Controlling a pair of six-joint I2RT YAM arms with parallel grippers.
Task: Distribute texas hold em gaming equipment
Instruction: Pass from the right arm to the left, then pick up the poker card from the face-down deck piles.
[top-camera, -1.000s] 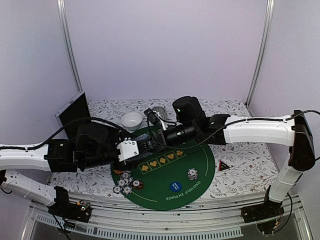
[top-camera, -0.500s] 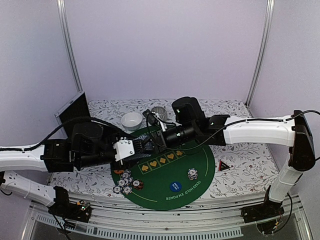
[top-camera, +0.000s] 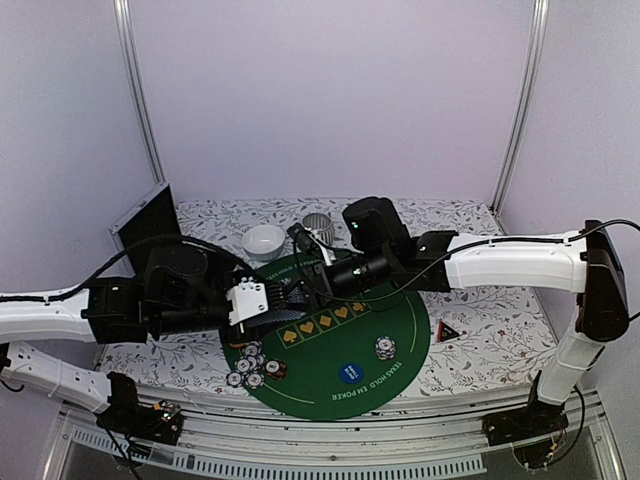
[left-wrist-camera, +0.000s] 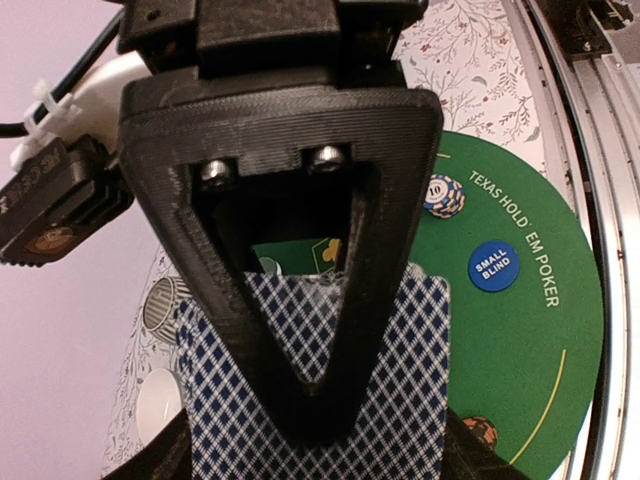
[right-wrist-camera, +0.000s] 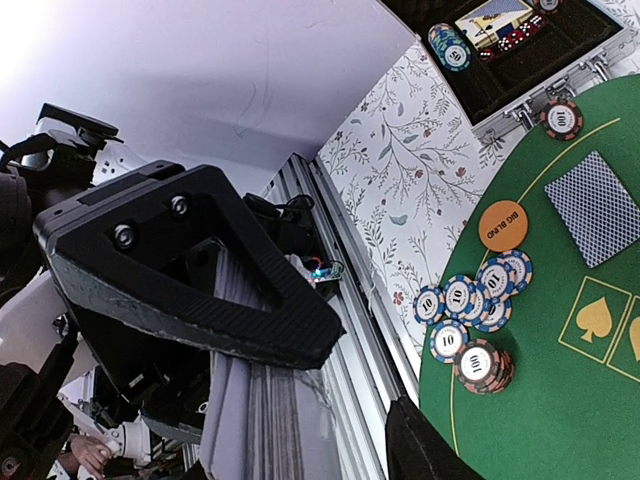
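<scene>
Treat the playing cards (left-wrist-camera: 400, 360) — clamped in the left gripper (left-wrist-camera: 318, 435) over the green mat (left-wrist-camera: 520, 340), with the right gripper (right-wrist-camera: 365, 375) parted, empty — as light, slick, bendy; pinch a free edge.

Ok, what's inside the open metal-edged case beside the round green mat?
The black-lined metal-edged case holds a stack of blue-and-white striped chips, red dice and what looks like a card pack. The rest is cropped, or hidden by the left arm from above.
</scene>
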